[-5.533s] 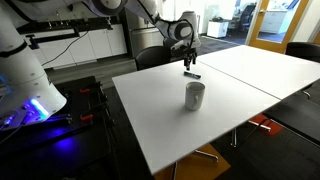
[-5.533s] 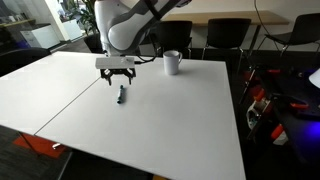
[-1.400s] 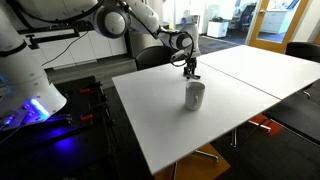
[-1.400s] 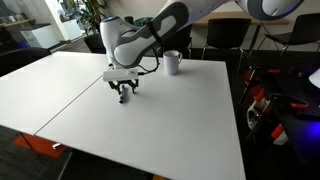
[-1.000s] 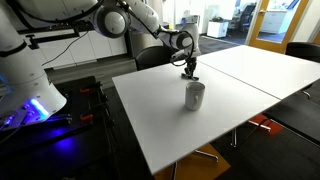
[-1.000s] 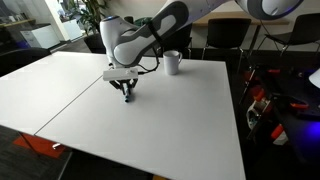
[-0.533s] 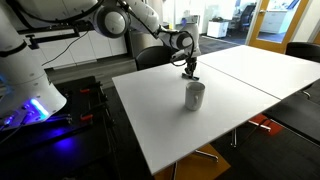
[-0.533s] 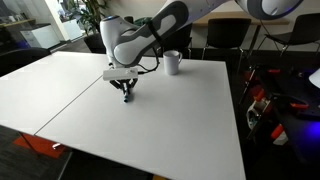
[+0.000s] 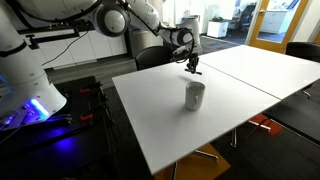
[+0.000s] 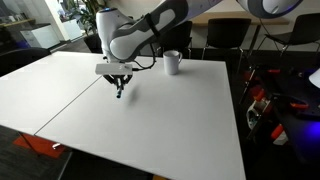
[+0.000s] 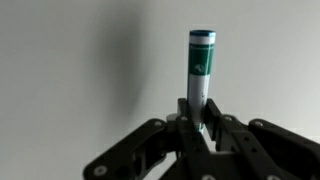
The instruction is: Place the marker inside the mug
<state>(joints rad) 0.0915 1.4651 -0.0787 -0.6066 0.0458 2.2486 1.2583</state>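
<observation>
The marker (image 11: pixel 201 70) sits pinched in the end effector (image 11: pixel 203 125), seemingly clear of the worktop (image 9: pixel 170 125): grasp done, while carrying it to the mug (image 9: pixel 194 95), well apart from the end effector, remains.

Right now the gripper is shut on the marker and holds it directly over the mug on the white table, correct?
Not quite. The gripper is shut on the marker, but not over the mug: in an exterior view the mug stands well off to one side of it on the white table. The rest is right.
</observation>
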